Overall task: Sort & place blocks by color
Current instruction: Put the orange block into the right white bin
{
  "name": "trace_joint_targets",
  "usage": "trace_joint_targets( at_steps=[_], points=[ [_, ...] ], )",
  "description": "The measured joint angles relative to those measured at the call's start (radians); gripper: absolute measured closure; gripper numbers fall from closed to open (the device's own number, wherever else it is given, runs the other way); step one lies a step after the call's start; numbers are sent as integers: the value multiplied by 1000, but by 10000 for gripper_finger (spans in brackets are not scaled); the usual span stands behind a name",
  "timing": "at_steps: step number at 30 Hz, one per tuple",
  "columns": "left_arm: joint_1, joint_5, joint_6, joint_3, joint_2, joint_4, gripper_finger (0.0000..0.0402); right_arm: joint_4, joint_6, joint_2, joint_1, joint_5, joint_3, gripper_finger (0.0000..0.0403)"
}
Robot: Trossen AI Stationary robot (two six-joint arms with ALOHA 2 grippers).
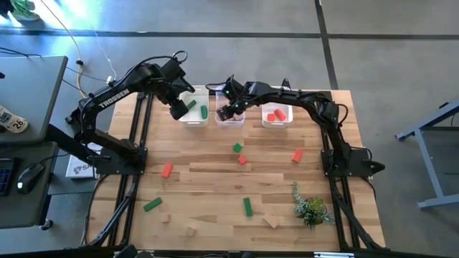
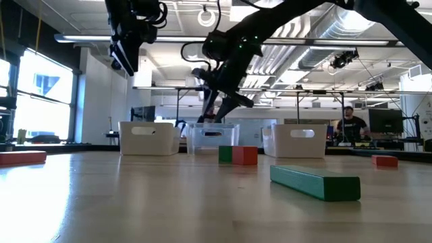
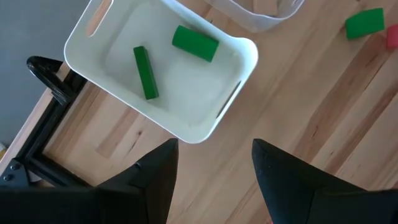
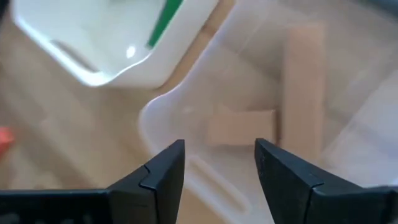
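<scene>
The right gripper (image 4: 219, 165), jaws wide and empty, hangs over the middle bin (image 1: 230, 119) by the table's far edge. Two tan wooden blocks (image 4: 241, 126) lie inside it.

The left gripper (image 3: 214, 168), jaws wide and empty, hangs by the left bin (image 3: 245, 53) holding two green blocks (image 3: 145, 71).

place: lab/workshop | cues: exposed ceiling ducts (image 2: 324, 30); person at monitors (image 2: 351, 125); concrete floor (image 1: 401, 64)

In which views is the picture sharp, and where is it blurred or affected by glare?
High view: evenly lit and sharp. Low view: bright window at the side, ceiling lights glaring, arms dark against them. Left wrist view: sharp on the green blocks in the white bin. Right wrist view: soft, the tan blocks in the clear bin blurred.
</scene>
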Motion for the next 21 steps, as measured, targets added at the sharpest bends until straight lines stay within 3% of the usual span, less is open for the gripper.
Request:
trace_joint_targets(
  at_steps=[5, 21],
  points=[
    [0, 0, 1, 0, 0, -4, 209, -88, 23, 0, 36, -58, 57, 222],
    [0, -1, 1, 0, 0, -3, 209, -384, 41, 0, 285, 8, 125, 222]
  ],
)
